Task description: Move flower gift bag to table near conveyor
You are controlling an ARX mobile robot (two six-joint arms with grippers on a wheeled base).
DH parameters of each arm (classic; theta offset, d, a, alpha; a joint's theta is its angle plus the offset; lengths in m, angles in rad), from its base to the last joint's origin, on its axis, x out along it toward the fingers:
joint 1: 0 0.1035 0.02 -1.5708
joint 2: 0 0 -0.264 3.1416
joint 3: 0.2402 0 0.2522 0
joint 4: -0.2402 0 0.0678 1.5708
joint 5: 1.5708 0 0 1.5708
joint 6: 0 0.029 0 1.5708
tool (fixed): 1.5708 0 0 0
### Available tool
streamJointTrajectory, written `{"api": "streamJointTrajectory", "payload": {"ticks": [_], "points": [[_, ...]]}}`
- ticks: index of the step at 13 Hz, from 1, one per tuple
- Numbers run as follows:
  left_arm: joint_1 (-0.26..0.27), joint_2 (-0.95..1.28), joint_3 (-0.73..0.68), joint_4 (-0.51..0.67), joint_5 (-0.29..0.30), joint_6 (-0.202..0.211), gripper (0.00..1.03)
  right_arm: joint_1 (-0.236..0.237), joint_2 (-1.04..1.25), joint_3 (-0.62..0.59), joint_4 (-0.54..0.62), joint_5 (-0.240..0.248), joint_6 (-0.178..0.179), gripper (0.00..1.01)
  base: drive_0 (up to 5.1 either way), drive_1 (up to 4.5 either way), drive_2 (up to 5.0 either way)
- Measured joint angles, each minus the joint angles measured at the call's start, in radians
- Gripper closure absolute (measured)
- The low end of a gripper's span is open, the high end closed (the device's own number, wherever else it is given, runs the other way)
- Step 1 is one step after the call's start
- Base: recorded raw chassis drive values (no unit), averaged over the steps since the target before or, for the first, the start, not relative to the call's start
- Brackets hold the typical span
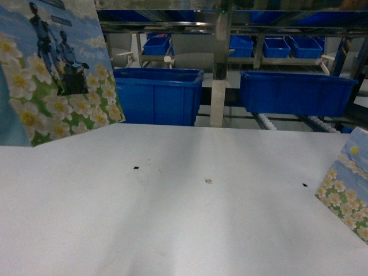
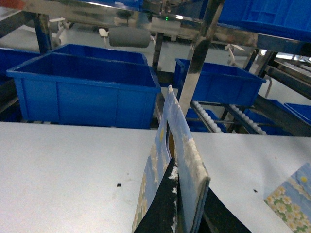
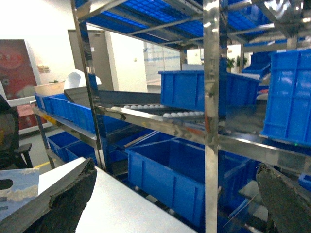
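Paper wedge bag (image 2: 187,165) pinched thin in left end effector (image 2: 176,204), matte white surface (image 1: 184,207), right end effector (image 3: 175,194) wide, glossy blue bins (image 1: 158,95).

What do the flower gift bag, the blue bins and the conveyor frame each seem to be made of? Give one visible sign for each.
Flower gift bag: probably paper or thin card with a printed face; its panels are thin and flat with sharp edges.
Blue bins: seemingly moulded plastic, uniform colour with a slight sheen and thick rims.
Conveyor frame: likely polished steel, since the posts give mirror-like reflections.
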Motion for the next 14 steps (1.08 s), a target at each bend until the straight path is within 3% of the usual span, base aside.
{"api": "streamJointTrajectory", "payload": {"ticks": [2,3,7,10,14], "points": [[-0.005,0.166,0.07,0.105,0.019,0.006,1.01,-0.001,0.044,-0.027,-0.021,0.0,0.024,0.03,0.0,0.0,0.0],[0.016,0.33,0.125,0.146,0.016,0.007,1.01,-0.001,0.041,-0.028,-0.014,0.0,0.031,0.03,0.0,0.0,0.0],[0.157,0.671,0.263,0.248,-0.005,0.028,1.01,-0.001,0.034,-0.027,-0.013,0.0,0.031,0.03,0.0,0.0,0.0],[0.154,0.827,0.351,0.298,0.011,0.033,1.01,0.0,0.034,-0.027,-0.013,0.0,0.032,0.03,0.0,0.0,0.0],[0.166,0.955,0.396,0.34,0.026,0.003,1.01,0.0,0.034,-0.027,-0.014,0.0,0.032,0.03,0.0,0.0,0.0]]}}
